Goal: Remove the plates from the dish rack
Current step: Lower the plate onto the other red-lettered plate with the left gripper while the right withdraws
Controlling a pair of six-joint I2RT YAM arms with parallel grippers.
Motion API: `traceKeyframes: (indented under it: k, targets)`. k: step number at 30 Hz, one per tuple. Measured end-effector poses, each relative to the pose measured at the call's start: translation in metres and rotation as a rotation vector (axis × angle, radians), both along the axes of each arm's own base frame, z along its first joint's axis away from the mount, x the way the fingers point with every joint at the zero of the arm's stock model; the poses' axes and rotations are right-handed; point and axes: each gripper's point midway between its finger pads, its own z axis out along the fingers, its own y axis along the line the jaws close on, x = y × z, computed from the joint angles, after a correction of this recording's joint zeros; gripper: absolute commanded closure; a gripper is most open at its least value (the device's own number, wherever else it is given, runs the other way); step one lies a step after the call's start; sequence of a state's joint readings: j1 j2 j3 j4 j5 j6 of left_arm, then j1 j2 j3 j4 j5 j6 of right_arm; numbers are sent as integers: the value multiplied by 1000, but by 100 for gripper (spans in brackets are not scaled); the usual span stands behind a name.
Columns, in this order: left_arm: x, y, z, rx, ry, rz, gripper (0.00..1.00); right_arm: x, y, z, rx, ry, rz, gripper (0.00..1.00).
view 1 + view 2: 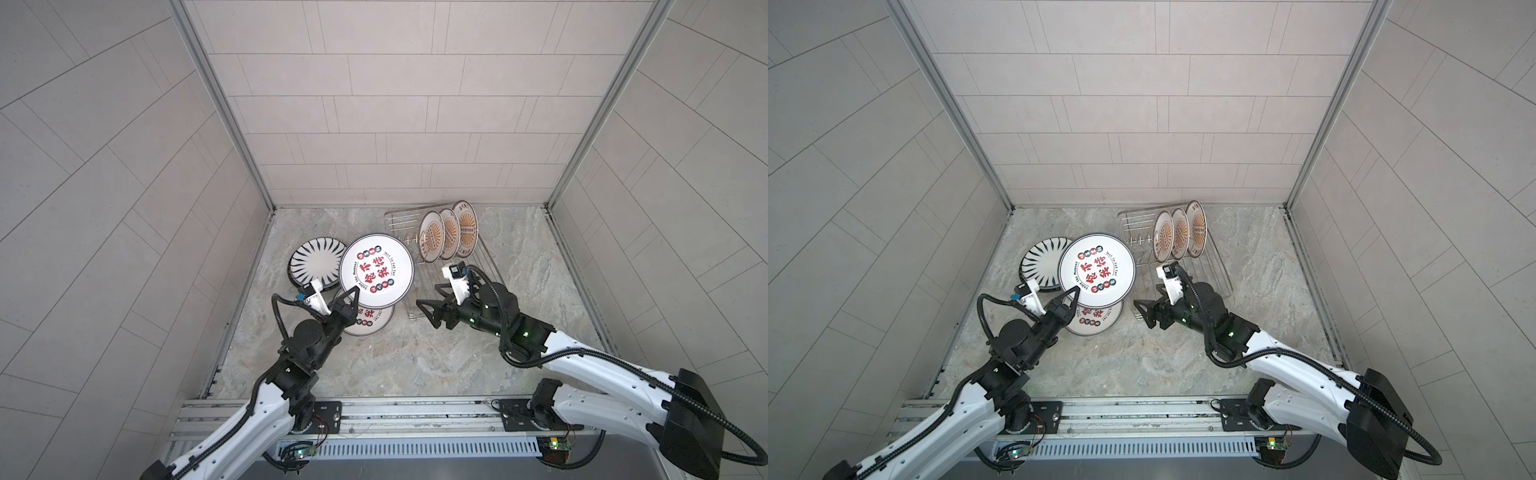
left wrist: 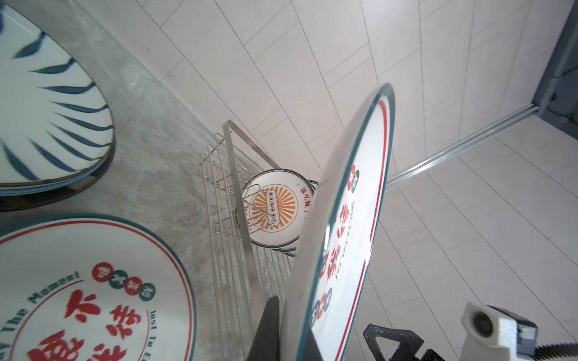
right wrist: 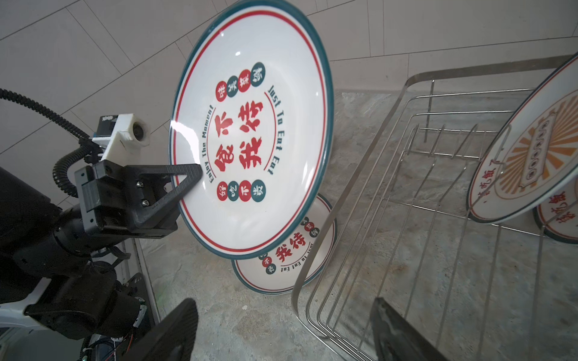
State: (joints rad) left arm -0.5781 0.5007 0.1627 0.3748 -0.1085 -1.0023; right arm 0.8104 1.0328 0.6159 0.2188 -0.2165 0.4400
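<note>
Left gripper (image 1: 350,294) is clamped on the lower rim of a tilted character plate (image 1: 376,270), which it holds clear of the table (image 1: 415,357), left of the dish rack (image 1: 405,226). A second character plate (image 1: 372,322) lies flat on the table beneath it, and the black-striped plate (image 1: 316,262) lies just to the left. Three sunburst plates (image 1: 449,232) stand upright in the far part of the rack. Right gripper (image 1: 428,296) hangs at the rack's near end, jaws spread wide and empty.
</note>
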Motion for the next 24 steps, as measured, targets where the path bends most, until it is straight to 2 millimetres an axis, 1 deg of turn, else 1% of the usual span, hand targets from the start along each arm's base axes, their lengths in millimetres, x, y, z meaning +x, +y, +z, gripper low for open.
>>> traceKeyframes:
  k: [5,9,16,19,21,24]
  targets:
    - [-5,21,-25,-3,124,96,100,-2,12,4,-14,-24,23,12]
    - [-8,34,-44,-3,231,172,100,-1,20,1,-33,-23,34,12]
    - [-11,34,-71,-17,382,197,100,0,36,-9,-71,-18,57,14]
    - [-13,36,-77,-46,417,216,100,0,40,-12,-81,-12,61,14]
    - [-13,36,-80,-69,431,224,100,2,41,-13,-89,-11,61,14]
    - [-13,33,-90,-83,474,222,100,5,45,-10,-94,-17,61,15]
